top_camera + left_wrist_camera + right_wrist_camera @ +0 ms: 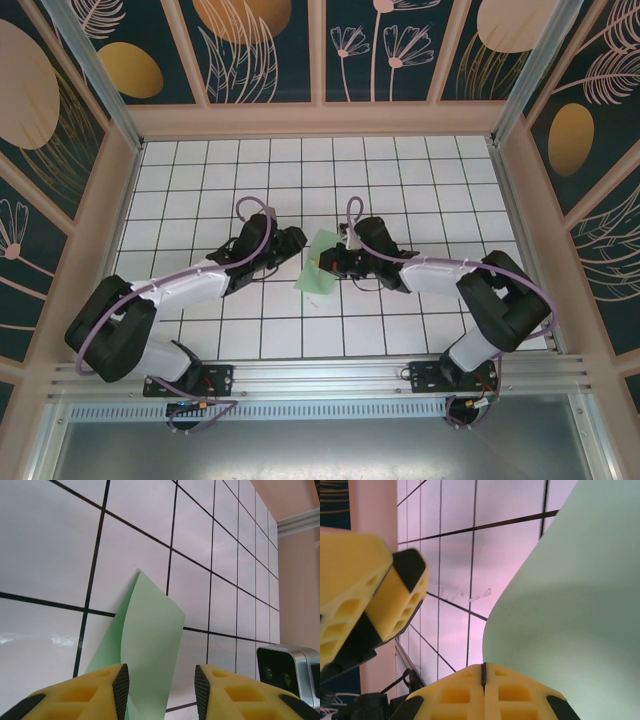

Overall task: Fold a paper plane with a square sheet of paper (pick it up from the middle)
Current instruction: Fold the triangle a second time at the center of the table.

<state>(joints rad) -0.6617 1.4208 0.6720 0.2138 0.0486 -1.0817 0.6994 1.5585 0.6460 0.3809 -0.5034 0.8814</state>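
Paper sheet [320, 268] is curling up off the middle of the worktop [400, 170]. Your right jaws are pinching its edge, closed tight; your left jaws are hanging half open just short of it. Closing them off-line is risking a crooked crease.

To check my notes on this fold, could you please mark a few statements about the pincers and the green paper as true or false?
1. The right pincer is shut on the square sheet of paper. True.
2. The left pincer is shut. False: its jaws stand apart.
3. The sheet lies flat on the table. False: it curves up off it.
4. The sheet is plain pale green. True.
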